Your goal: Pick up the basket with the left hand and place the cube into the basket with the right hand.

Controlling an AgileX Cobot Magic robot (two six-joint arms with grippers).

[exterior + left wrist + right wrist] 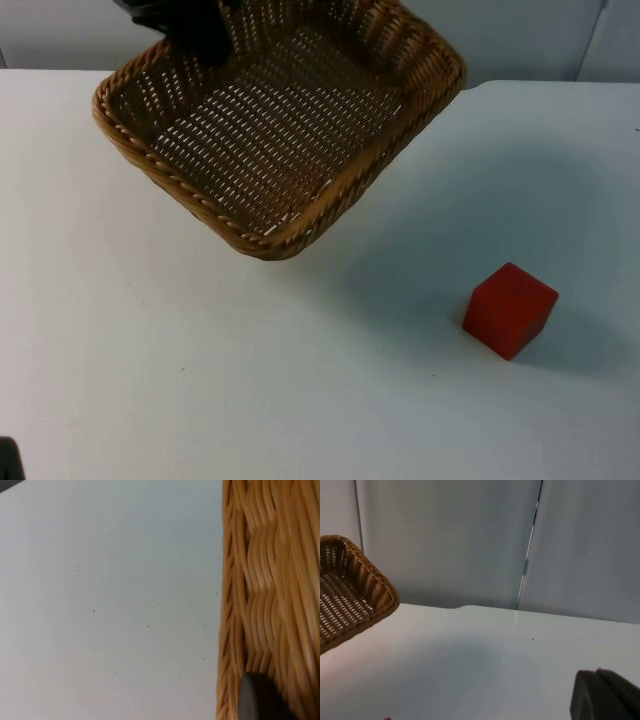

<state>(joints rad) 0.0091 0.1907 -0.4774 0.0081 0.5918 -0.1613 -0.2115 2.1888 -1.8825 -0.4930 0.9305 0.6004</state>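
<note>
I start with the white table (150,380), which runs back to the grey partition wall (445,540). Above it hangs the wicker basket (280,130), lifted clear and tilted, its shadow falling on the table toward the cube. The left gripper (190,25) has it clamped by the far rim, and the wrist view on that arm looks straight along the woven wall (270,580), with a black fingertip (252,697) pressed against the weave. I judge the basket is held up and angled like this so its open mouth is offered for the drop.

The red cube (510,310) sits on the table, well apart from the basket, untouched. So the pick-up half looks done and the placing half has not begun.

From the right wrist I see a fingertip (605,695) above the table, facing the wall; I cannot tell whether that gripper is open or closed. It waits, and will need to come down over the cube.
</note>
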